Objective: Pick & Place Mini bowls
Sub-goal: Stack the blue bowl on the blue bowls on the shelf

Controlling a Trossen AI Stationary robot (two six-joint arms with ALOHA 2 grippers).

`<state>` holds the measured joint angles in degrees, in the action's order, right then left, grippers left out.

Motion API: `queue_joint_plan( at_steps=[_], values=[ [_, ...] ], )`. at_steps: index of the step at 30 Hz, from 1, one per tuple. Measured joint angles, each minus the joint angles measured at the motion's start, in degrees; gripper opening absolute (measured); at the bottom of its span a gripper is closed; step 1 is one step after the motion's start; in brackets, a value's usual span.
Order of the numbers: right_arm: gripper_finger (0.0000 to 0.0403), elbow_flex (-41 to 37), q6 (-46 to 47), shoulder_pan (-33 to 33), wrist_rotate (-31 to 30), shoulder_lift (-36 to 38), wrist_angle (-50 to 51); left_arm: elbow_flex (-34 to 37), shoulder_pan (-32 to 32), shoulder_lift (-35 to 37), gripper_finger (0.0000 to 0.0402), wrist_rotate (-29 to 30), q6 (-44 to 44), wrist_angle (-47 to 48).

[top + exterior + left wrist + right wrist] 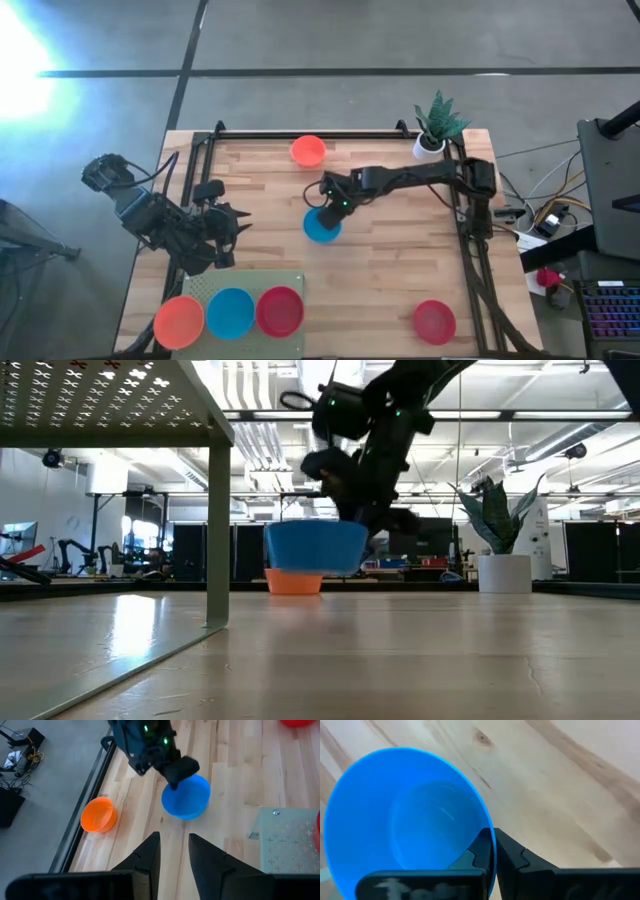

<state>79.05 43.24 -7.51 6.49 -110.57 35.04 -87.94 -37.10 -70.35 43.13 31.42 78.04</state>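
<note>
Six mini bowls are showing on the table (400, 270): two orange, two blue, two red.

The right gripper (330, 207) fingers are clenching the rim of one blue bowl (320, 227) mid-table; three bowls are sitting along the perforated plate (250, 284); the left gripper (232, 222) is waiting, fingers released.

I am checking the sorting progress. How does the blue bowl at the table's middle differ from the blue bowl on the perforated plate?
The middle blue bowl is gripped at its rim by the right gripper, jaws shut; the plate's blue bowl is untouched. The first is lifted off the wood, the second rests between an orange bowl and a red bowl. Both look alike in colour and size.
</note>
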Motion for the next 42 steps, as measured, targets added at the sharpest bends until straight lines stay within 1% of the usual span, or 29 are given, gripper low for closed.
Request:
queue_joint_plan(
  at_steps=[3,8,15,20,25,28,36,42],
  values=[
    [0.0008,0.0,0.18,0.0,0.21,-2.09,-2.04,0.02,0.0,0.0,0.0094,0.0,0.01,-0.02],
    [0.0008,0.1,2.78,0.17,0.04,-4.74,-2.33,0.0,0.0,0.0,0.0094,0.0,0.02,-0.02],
    [0.0008,0.11,2.8,0.52,2.11,-4.57,-2.32,0.02,0.0,0.0,0.0094,0.02,0.02,-0.02],
    [0.0008,0.32,1.94,0.49,2.39,-4.28,-2.46,0.01,0.0,0.0,0.0094,0.02,0.03,-0.02],
    [0.0011,0.31,2.98,0.52,2.55,-4.28,-2.53,0.01,0.0,0.0,0.0094,0.01,0.04,-0.02],
    [0.0026,0.31,3.11,0.57,2.55,-4.28,-2.63,0.01,0.0,0.0,0.0094,0.02,0.04,-0.02],
    [0.0081,0.31,4.71,0.56,2.89,-3.66,-2.7,0.02,0.0,0.0,0.0094,0.02,0.04,-0.02],
    [0.0093,0.31,0.95,0.57,2.57,0.79,-2.35,0.01,0.0,0.0,0.0094,0.02,0.04,-0.02]
  ],
)
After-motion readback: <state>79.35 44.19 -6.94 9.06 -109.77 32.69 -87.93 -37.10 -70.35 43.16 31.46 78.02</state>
